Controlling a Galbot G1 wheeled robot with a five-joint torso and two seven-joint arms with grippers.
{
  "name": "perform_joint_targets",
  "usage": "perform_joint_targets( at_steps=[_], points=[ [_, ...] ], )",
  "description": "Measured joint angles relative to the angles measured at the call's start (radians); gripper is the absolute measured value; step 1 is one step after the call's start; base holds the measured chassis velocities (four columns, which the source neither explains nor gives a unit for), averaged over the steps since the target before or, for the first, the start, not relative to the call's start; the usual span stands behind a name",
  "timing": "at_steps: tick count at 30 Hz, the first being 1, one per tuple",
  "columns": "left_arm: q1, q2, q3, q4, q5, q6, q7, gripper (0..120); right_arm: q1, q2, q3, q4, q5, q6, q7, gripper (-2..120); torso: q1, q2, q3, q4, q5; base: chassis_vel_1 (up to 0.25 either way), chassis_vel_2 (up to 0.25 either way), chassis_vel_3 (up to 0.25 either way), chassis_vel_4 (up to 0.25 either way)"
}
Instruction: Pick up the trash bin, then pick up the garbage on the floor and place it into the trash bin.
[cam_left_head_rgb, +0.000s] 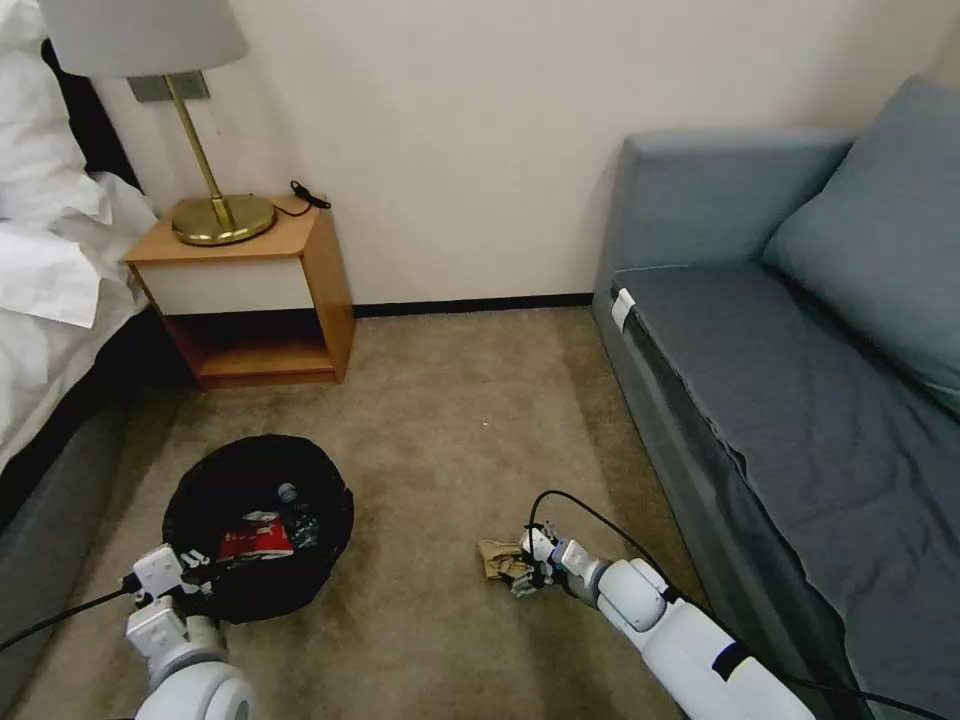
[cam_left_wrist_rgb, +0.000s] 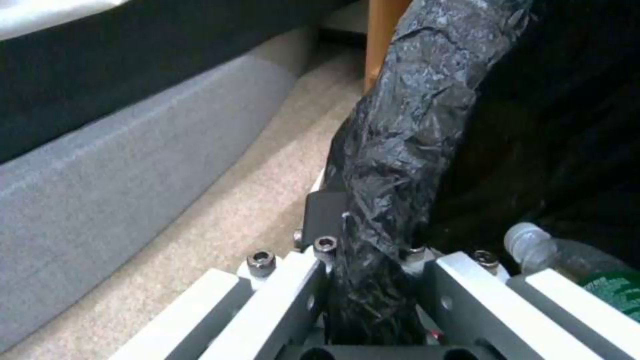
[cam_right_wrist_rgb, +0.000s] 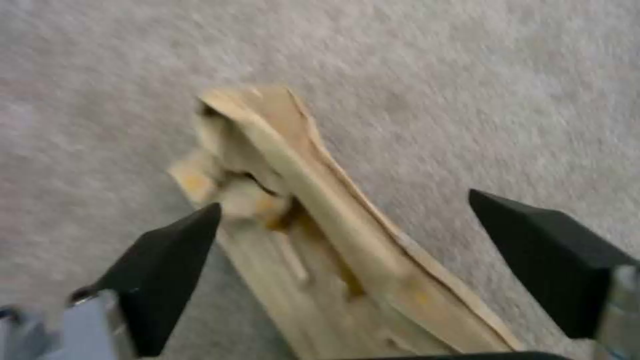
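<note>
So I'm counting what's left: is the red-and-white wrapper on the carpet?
No, the red-and-white wrapper lies inside the trash bin, beside a clear bottle.

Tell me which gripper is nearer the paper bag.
Right. The right gripper is open with its fingers straddling the paper bag on the carpet. The left gripper is off to the bag's left, clamped on the trash bin rim.

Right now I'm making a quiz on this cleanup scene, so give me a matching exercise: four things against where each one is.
Things:
1. tan paper bag
2. red-and-white wrapper
3. left gripper
4. lamp

Places:
A. on the nightstand
B. clamped on the trash bin rim
C. on the carpet between the right gripper's open fingers
D. inside the bin

Pairs: 1-C, 2-D, 3-B, 4-A
</note>
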Motion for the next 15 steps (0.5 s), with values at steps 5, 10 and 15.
perform_joint_targets(
  at_steps=[5,10,15],
  points=[
    [0.001,0.000,-0.001,0.000,0.000,-0.001,0.000,1,0.012,0.004,0.009,-0.033,-0.002,0.011,-0.005,73,0.000,0.000,0.000,0.0000,-0.0001,0.000,0.000,0.000,0.000],
    [0.001,-0.001,-0.001,-0.002,0.000,-0.001,0.001,1,0.013,0.006,0.010,-0.041,-0.001,0.025,-0.006,57,0.000,0.000,0.000,-0.0001,-0.0001,0.000,0.000,0.000,0.000],
    [0.002,-0.002,-0.001,-0.009,0.000,0.000,0.001,1,0.019,0.010,0.011,-0.048,-0.001,0.038,-0.003,36,0.000,0.000,0.000,0.0000,-0.0001,0.000,0.000,0.000,0.000]
  ],
)
